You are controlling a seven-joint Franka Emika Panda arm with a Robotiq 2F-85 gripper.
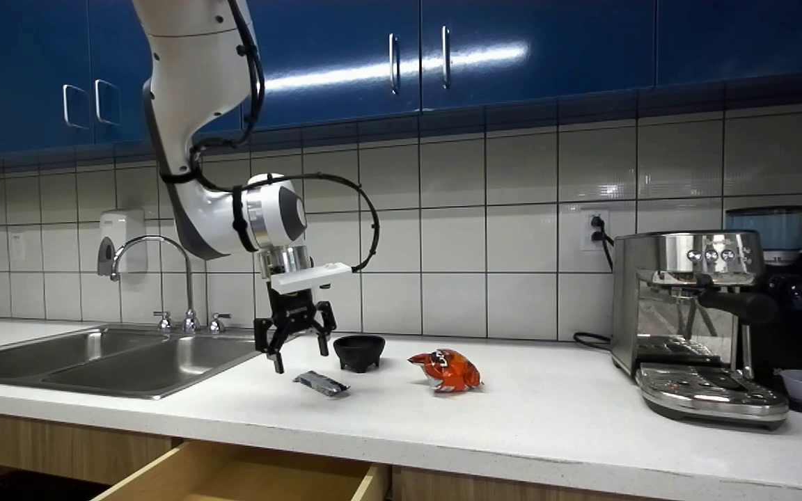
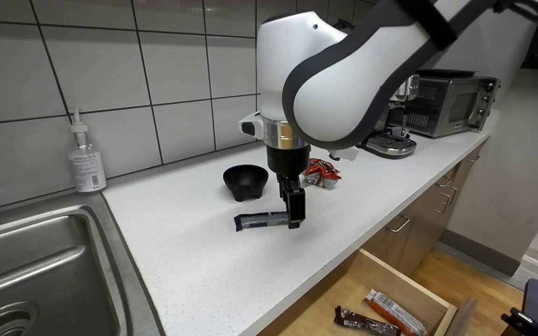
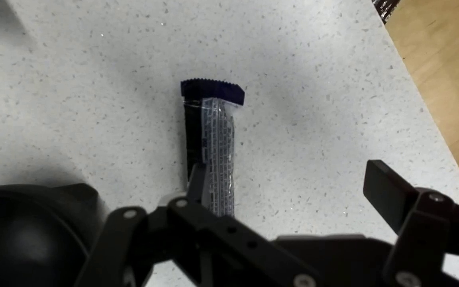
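One gripper (image 1: pixel 301 360) is hovering, its two fingers (image 3: pixel 389 189) standing wide apart, near one dark-blue wrapped bar (image 3: pixel 216 143) lying on the white counter (image 1: pixel 547 410). One black bowl (image 1: pixel 359 353) and one red-orange packet (image 1: pixel 451 372) are sitting nearby, while two wrapped snacks (image 2: pixel 396 313) are resting inside one open drawer (image 2: pixel 343 289).

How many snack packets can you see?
4. On the white speckled counter: a dark-blue-and-silver bar and a crinkled red-orange bag. In the open wooden drawer: a shiny brown bar and an orange-and-silver bar. More may be hidden there.
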